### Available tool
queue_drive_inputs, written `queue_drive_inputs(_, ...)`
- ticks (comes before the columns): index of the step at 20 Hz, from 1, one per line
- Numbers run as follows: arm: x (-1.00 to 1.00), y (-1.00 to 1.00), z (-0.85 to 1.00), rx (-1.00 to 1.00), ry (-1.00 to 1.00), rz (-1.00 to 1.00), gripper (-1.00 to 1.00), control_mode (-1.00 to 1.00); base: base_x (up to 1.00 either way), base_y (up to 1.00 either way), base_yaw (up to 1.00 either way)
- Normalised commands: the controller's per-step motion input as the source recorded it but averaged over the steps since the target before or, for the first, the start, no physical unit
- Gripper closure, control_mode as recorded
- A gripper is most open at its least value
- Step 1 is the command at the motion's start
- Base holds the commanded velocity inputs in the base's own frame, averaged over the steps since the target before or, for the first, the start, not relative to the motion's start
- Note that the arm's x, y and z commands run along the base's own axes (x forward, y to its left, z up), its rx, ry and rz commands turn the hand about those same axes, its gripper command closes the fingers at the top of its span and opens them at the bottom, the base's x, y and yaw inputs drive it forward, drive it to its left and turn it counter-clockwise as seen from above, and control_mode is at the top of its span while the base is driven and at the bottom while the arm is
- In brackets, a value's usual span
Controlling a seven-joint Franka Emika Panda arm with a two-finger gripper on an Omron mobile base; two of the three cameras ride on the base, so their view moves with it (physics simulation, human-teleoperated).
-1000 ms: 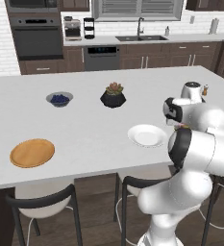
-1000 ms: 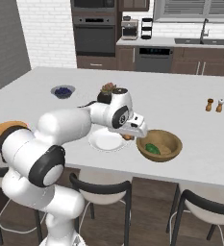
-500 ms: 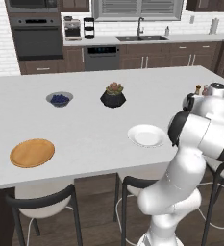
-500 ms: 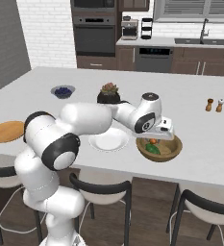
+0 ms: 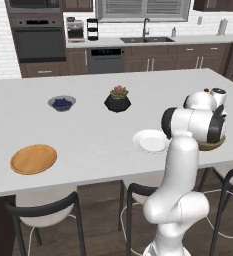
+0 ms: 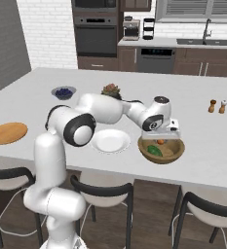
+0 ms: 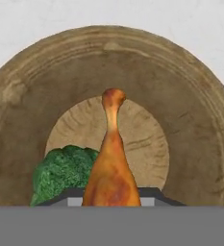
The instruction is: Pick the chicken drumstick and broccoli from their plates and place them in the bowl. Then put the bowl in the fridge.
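My fingers (image 6: 166,137) grip the chicken drumstick (image 7: 111,166) over the bowl (image 6: 161,150) at the right middle of the right base view. The broccoli (image 7: 60,172) sits inside.

You have two plates on the island: one tan wooden plate (image 5: 33,159) at the left of the frame; one white plate (image 5: 151,141) right of centre; one wooden bowl (image 6: 161,149) holding one broccoli floret (image 7: 60,173), with one drumstick gripped above it; one blueberry bowl (image 5: 62,103); one potted succulent (image 5: 118,98); two shakers (image 6: 217,106) at the right of the frame.
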Motion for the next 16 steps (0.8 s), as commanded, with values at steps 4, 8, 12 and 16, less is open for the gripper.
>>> queue_drive_inputs(4,0.11,-0.32,-0.37,0.00,0.01,0.12,1.00,-1.00,0.00,0.00,0.00)
queue_drive_inputs(8,0.00,-0.44,-0.27,-0.01,0.00,0.13,1.00,-1.00,0.00,0.00,0.00)
queue_drive_inputs(12,0.08,-0.06,-0.30,-0.02,0.00,0.11,1.00,-1.00,0.00,0.00,0.00)
queue_drive_inputs(16,0.14,0.00,-0.26,-0.03,0.01,0.09,-1.00,-1.00,0.00,0.00,0.00)
